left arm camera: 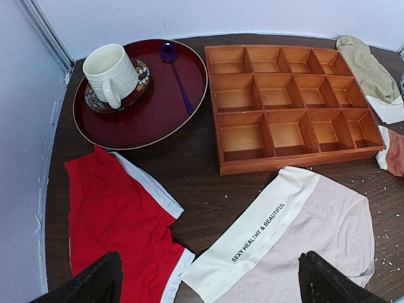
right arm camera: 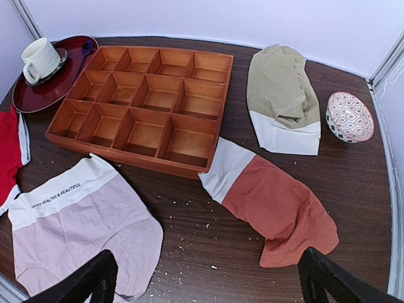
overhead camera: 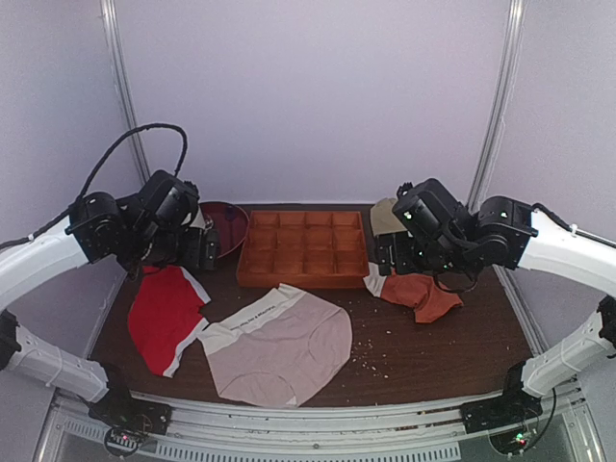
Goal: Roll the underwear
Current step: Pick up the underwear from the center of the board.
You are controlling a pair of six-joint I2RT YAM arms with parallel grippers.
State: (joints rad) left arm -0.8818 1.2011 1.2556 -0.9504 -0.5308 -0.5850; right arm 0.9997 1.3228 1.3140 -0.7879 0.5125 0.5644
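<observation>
Your pinkish-beige cloth briefs with the wide white lettered waistband (overhead camera: pixel 279 345) lie spread flat on the dark wooden table (overhead camera: pixel 423 351), below and between the two arms; nothing is rolled yet.

Your left gripper (overhead camera: pixel 200 248) hangs above the table, jaws spread as wide as they go and holding nothing; the briefs lie just ahead of it and to its right, and a red cloth garment with white trim (left arm camera: pixel 113 221) lies ahead to its left. Your right gripper (right arm camera: pixel 211 281) is just as wide and empty; the briefs lie ahead to its left, and an orange-rust garment with a white band (right arm camera: pixel 278 208) lies straight ahead.

As a judgement, both arms are raised and apart to leave the cloth clear, and the flat spread gives you a straight edge to roll from.

The left wrist view shows the cream ribbed mug (left arm camera: pixel 110 72) and purple spoon (left arm camera: pixel 177 76) on the glossy dark red round plate (left arm camera: pixel 161 117), far ahead of that gripper, beside the orange wooden compartment tray (left arm camera: pixel 297 161). Only the right wrist view shows the small red-and-white patterned bowl (right arm camera: pixel 349 117), far ahead to the right, next to an olive-beige garment (right arm camera: pixel 281 95). Only the overhead view shows both arms together.
</observation>
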